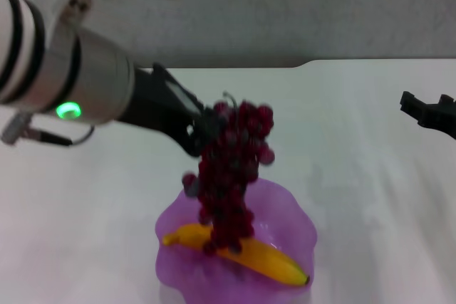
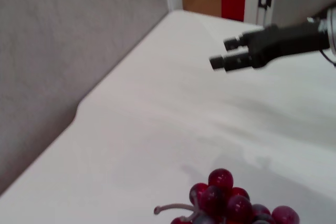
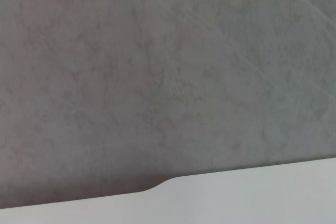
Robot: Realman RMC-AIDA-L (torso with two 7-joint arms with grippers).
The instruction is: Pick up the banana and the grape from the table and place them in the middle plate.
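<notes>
Banana (image 1: 246,254) lies in middle plate (image 1: 296,211); grape (image 1: 229,176) (claw-held (image 1: 196,129)) hangs above.

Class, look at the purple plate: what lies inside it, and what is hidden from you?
Inside the purple plate lies the banana. The grape bunch, held by the left gripper, hangs over it, covering the banana's middle and part of the plate floor.
</notes>
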